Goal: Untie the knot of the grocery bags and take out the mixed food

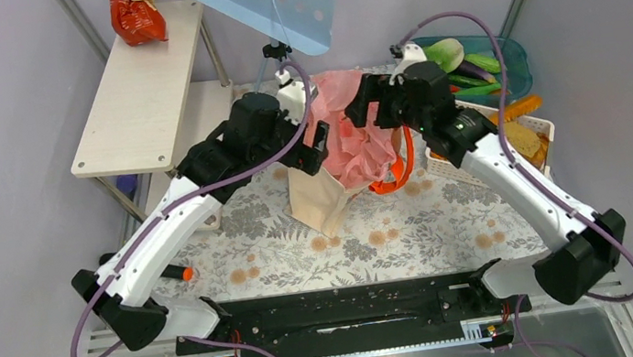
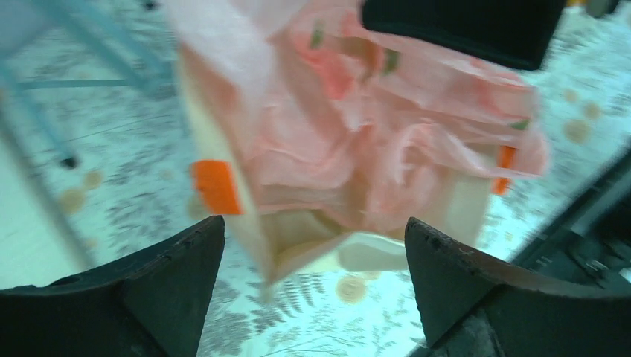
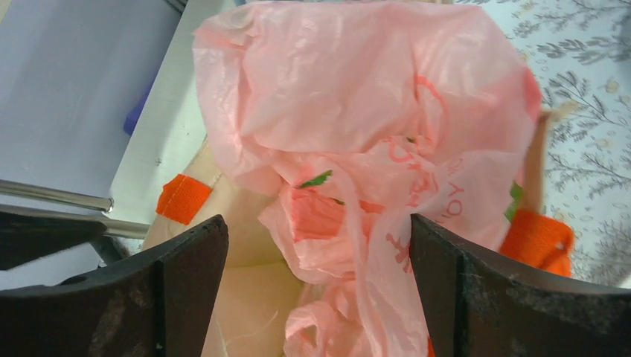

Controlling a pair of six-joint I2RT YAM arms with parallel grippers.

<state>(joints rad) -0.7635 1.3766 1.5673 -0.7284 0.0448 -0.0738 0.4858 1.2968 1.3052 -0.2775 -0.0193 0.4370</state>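
You're looking at both arms hanging over the pink grocery bag [image 1: 353,132], which is sitting crumpled inside the beige tote [image 1: 320,198] near the far edge of the floral tablecloth [image 1: 413,240]. Your left gripper [image 2: 312,245] is spreading its jaws wide with nothing between them, and your right gripper [image 3: 320,238] is gaping just as wide above the plastic, not gripping anything. Green bits are printed on the bag.
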